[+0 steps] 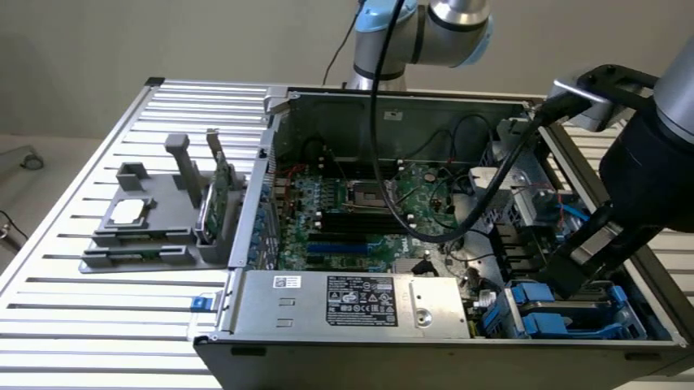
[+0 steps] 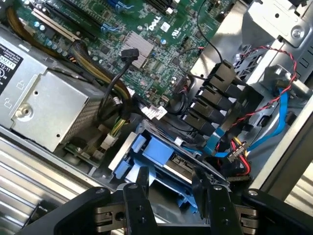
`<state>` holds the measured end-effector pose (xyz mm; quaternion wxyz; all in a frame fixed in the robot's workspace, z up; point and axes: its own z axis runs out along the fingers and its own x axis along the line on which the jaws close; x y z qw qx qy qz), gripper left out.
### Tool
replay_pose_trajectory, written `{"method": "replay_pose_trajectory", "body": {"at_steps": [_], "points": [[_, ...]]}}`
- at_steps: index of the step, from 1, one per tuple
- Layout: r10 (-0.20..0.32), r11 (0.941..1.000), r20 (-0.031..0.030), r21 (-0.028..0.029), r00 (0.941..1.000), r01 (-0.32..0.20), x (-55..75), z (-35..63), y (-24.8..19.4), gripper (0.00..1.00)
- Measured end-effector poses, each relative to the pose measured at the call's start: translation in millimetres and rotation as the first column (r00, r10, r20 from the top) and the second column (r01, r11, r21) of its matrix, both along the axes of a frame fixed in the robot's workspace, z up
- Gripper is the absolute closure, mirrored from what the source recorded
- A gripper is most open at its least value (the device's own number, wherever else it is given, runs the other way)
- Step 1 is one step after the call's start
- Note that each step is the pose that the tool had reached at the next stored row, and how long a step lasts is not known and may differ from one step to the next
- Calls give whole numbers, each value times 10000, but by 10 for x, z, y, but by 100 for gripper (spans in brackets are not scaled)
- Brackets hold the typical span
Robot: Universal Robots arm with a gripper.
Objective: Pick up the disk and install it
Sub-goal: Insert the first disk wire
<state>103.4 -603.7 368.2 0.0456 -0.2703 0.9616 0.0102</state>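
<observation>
The disk [image 2: 161, 152], grey metal in a blue plastic carrier, lies in the drive bay at the near corner of the open computer case [image 1: 412, 349], on the exterior view's right. There its blue carrier [image 1: 553, 315] shows under the arm. My gripper [image 2: 170, 172] hovers just over it, open, one finger on each side of the carrier's blue tab. Whether the fingers [image 2: 142, 178] touch the carrier I cannot tell. In the exterior view the gripper [image 1: 577, 280] is still above the bay.
A silver power supply [image 1: 347, 305] sits beside the bay, and the green motherboard [image 1: 358, 203] lies behind it. Black, red and blue cables [image 2: 274, 122] crowd the bay's far side. On the slatted table [image 1: 76, 317] a grey fixture [image 1: 152, 219] holds a small chip and a green card [image 1: 223, 191].
</observation>
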Motion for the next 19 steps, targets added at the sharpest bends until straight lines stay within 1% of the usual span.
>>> {"method": "replay_pose_trajectory", "body": {"at_steps": [2, 5, 7, 10, 12, 14, 17, 19], "points": [[-339, 9994, -1, 9, 9994, 339, 0, -8, 0, 52], [-843, 9964, -1, 22, 9964, 843, 0, -20, 0, 52], [-1194, 9928, -2, 32, 9928, 1194, 0, -29, 0, 52], [-1699, 9855, -4, 45, 9855, 1699, 0, -41, 0, 52], [-2029, 9792, -6, 54, 9792, 2029, 0, -49, 0, 52], [-2363, 9717, -8, 63, 9717, 2363, 0, -57, 0, 52], [-2851, 9585, -11, 76, 9585, 2851, 0, -69, 0, 52], [-3172, 9483, -14, 85, 9484, 3172, 0, -77, 0, 52]]}}
